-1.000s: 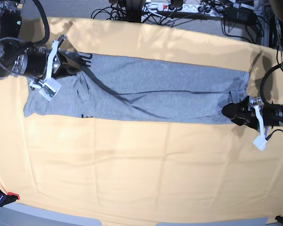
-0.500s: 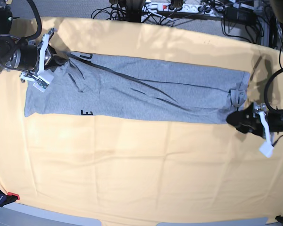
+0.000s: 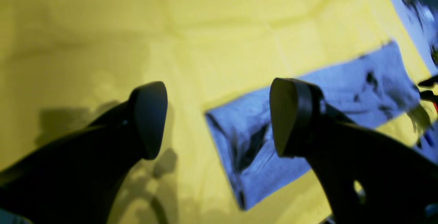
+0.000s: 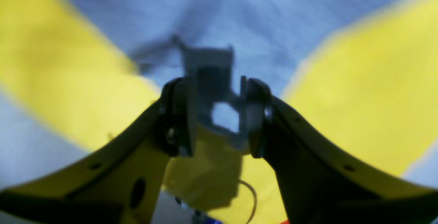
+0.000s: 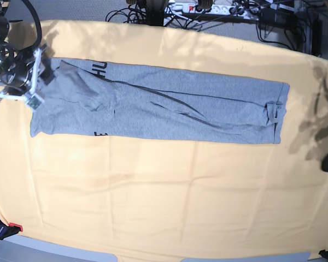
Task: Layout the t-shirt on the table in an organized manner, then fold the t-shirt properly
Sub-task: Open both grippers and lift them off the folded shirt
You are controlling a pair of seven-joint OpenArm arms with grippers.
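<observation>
Your heather-grey cotton t-shirt (image 5: 158, 106) lies as a long folded band across the far half of the desk (image 5: 153, 207), its long axis running left to right, creased, with black lettering peeking out near its left end. The right gripper (image 4: 217, 114), jaws narrow and empty, hovers at that left end. The left gripper (image 3: 219, 118), jaws wide and empty, sits off the right end, farther away.

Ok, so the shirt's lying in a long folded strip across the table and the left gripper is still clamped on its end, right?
Not quite. The t-shirt does lie in a long strip across the table, but the left gripper is open and holds nothing. The left wrist view shows its fingers spread wide above the yellow cloth, with the shirt's end lying off beyond them.
</observation>
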